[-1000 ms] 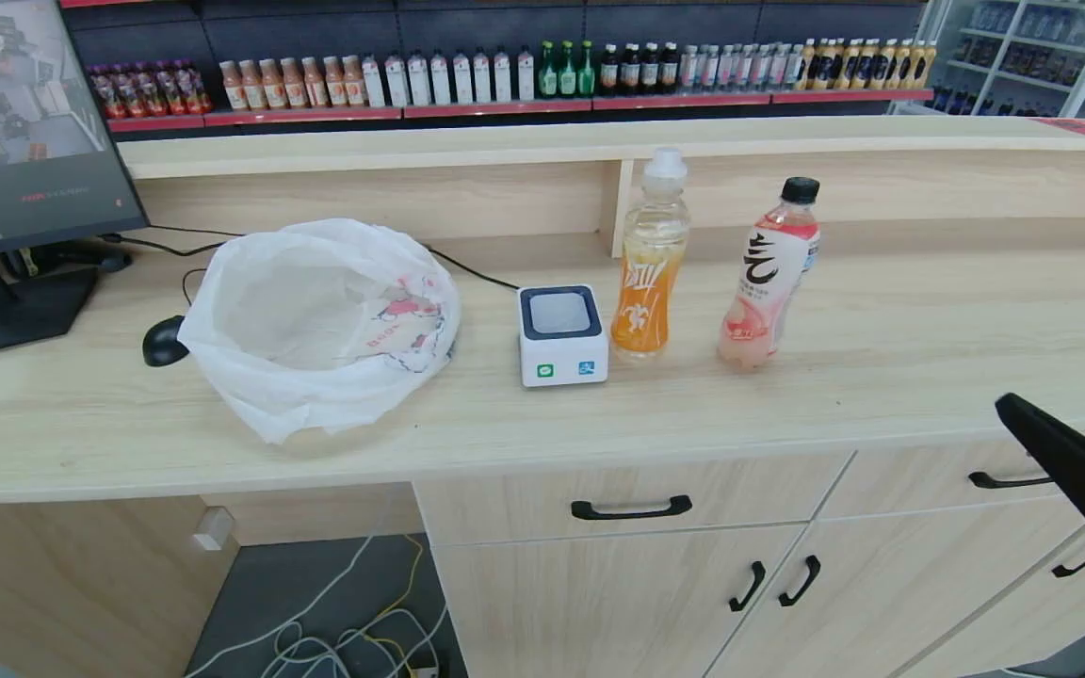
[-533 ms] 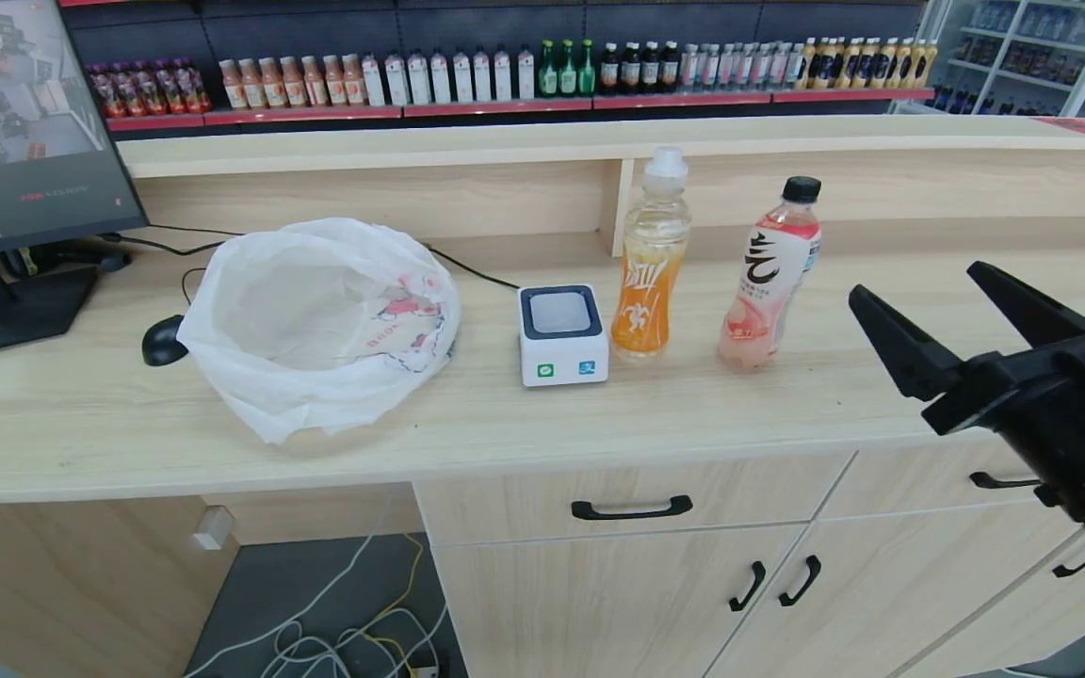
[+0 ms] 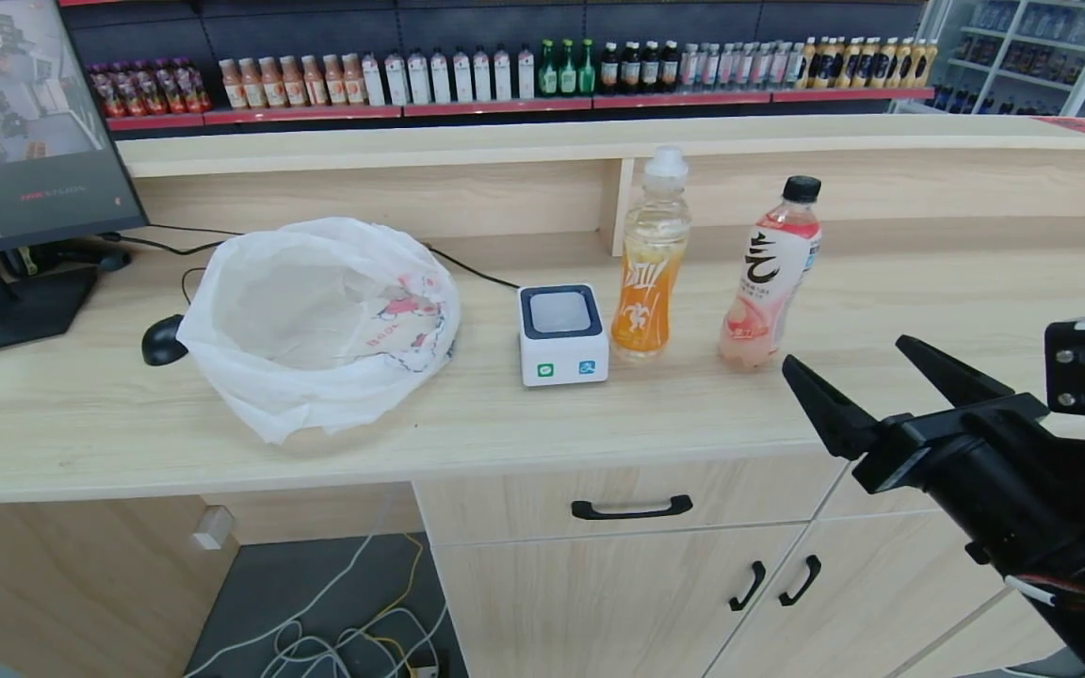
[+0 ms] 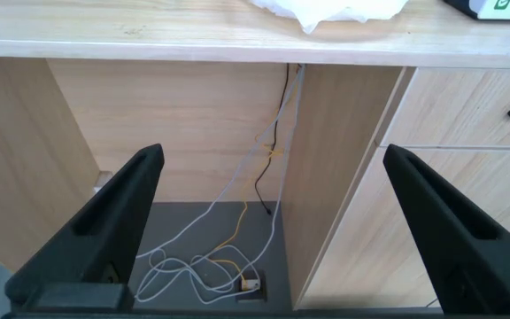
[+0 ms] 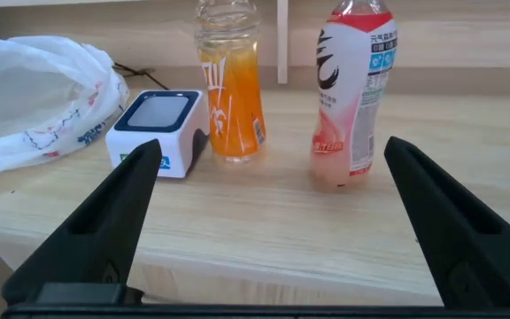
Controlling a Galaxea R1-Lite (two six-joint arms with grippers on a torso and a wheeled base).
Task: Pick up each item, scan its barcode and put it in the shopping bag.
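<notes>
An orange drink bottle [image 3: 650, 256] [image 5: 229, 89] and a pink drink bottle [image 3: 769, 274] [image 5: 352, 97] stand upright on the wooden counter [image 3: 505, 414]. Left of them sits the white scanner box [image 3: 560, 334] [image 5: 158, 132], and further left the open white shopping bag [image 3: 321, 320] [image 5: 38, 97]. My right gripper [image 3: 867, 379] [image 5: 273, 221] hovers open at the counter's front edge, right of and nearer than the pink bottle, holding nothing. My left gripper [image 4: 273, 221] is open and low, facing the gap under the counter.
A monitor [image 3: 20, 122] and a black mouse [image 3: 163, 341] sit at the counter's left end. A raised shelf with a divider [image 3: 616, 202] runs behind the bottles. Drawers with black handles [image 3: 632, 509] are below. Cables [image 4: 224, 257] lie on the floor.
My right gripper rose into view from the lower right, then moved left and down toward the counter's front edge near the pink bottle. Bottles, scanner and bag stayed put.
</notes>
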